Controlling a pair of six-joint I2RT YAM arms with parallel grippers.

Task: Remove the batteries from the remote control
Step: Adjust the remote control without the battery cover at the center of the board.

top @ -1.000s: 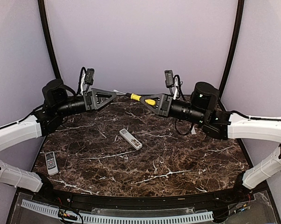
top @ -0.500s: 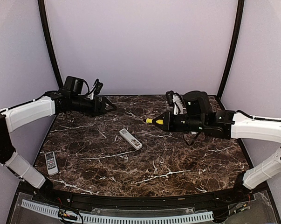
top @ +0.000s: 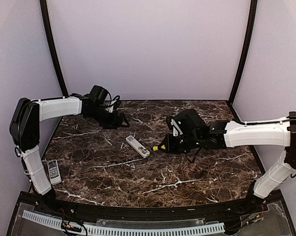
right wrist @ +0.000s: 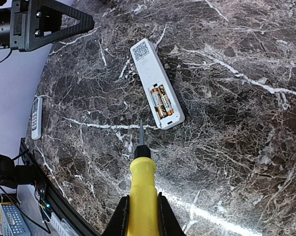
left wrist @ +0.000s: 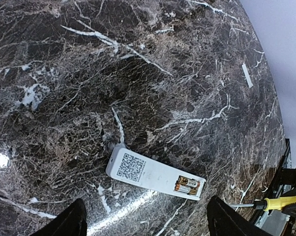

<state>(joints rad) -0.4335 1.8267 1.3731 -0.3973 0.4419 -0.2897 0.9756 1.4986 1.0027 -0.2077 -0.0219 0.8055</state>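
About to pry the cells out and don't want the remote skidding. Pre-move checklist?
1. Battery bay uncovered: ok. Both batteries lie exposed in the white remote.
2. Tool gripped: ok. Right gripper is shut on the screwdriver.
3. Tip at the batteries: not ok. It sits beside the remote's battery end, apart from it.
4. Remote braced: not ok. Left gripper is open, hovering, touching nothing.
5. Clutter near the pry point: ok. The second remote lies far off to the left.
6. Batteries loose in their seats: cannot tell.
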